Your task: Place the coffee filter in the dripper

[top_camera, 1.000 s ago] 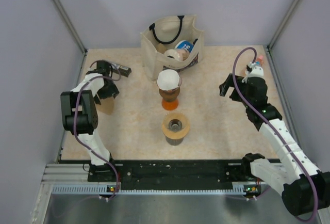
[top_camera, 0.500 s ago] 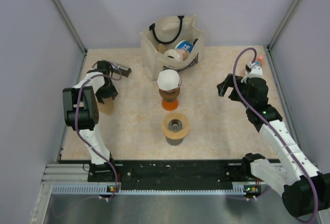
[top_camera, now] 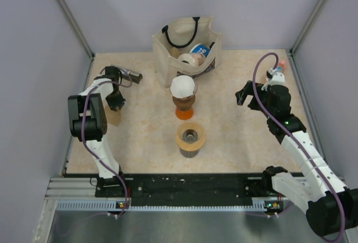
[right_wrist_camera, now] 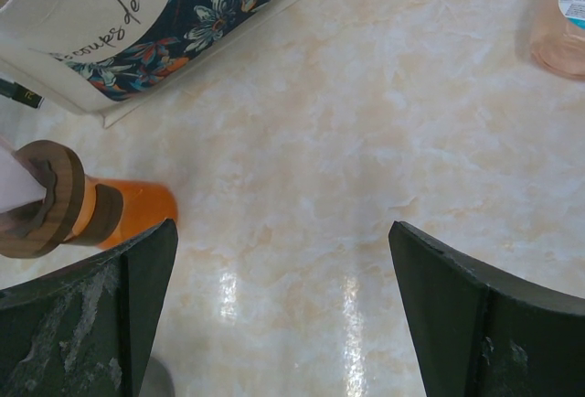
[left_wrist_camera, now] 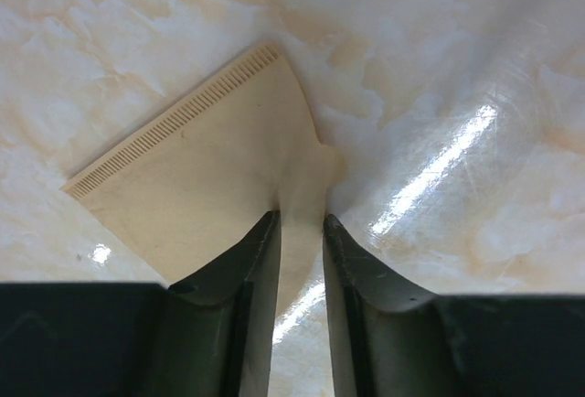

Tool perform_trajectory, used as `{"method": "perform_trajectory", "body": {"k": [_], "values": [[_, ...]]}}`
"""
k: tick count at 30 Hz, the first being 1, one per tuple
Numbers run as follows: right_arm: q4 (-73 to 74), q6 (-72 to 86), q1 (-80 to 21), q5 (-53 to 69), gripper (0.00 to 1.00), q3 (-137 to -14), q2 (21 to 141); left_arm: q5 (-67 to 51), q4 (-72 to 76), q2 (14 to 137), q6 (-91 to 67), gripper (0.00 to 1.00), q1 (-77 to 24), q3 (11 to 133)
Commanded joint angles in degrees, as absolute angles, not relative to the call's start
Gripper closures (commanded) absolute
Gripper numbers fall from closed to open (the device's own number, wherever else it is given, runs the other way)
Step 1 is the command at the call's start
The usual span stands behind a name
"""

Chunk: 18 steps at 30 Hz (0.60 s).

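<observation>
The coffee filter (left_wrist_camera: 201,168), a pale fan-shaped paper with a crimped edge, lies flat on the table at the far left (top_camera: 114,117). My left gripper (left_wrist_camera: 302,219) points down at its far edge, at the table's left side (top_camera: 116,102). Its jaws stand a narrow gap apart, and a strip of the filter's edge lies in that gap. The dripper (top_camera: 184,102), a brownish cone, stands at the table's middle with a white cone-shaped piece (top_camera: 183,86) in its top. My right gripper (right_wrist_camera: 283,228) hangs wide open over bare table at the right (top_camera: 243,94), holding nothing.
A cloth bag (top_camera: 184,44) with several items stands at the back centre. A tan flat ring (top_camera: 191,135) sits on a glass in front of the dripper. A dark brown ring (right_wrist_camera: 50,198) sits under the white piece. A pinkish bottle (right_wrist_camera: 562,40) stands at the far right.
My left gripper's jaws have come together from wide to a narrow gap over the filter's edge. The right arm has hardly moved.
</observation>
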State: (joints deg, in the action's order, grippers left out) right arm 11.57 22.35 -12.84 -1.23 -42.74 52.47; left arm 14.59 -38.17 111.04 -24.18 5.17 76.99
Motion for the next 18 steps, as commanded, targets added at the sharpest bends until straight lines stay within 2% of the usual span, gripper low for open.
{"method": "perform_trajectory", "body": {"k": [1,8,11,18], "values": [[9.1,23.0,-12.3,-1.7,0.01,-42.7,51.1,14.5,-37.4,112.5,-24.4,0.73,5.6,75.6],[9.1,23.0,-12.4,-2.3,0.01,-42.5,50.9,15.0,-37.7,113.0,-25.0,1.0,5.6,75.5],[9.1,22.8,-12.4,-2.5,0.01,-42.5,51.0,14.0,-37.4,111.8,-25.2,1.0,5.6,75.2],[9.0,22.5,-12.3,-2.2,0.01,-42.5,51.0,5.6,-31.7,100.5,-26.8,1.0,5.3,69.4]]}}
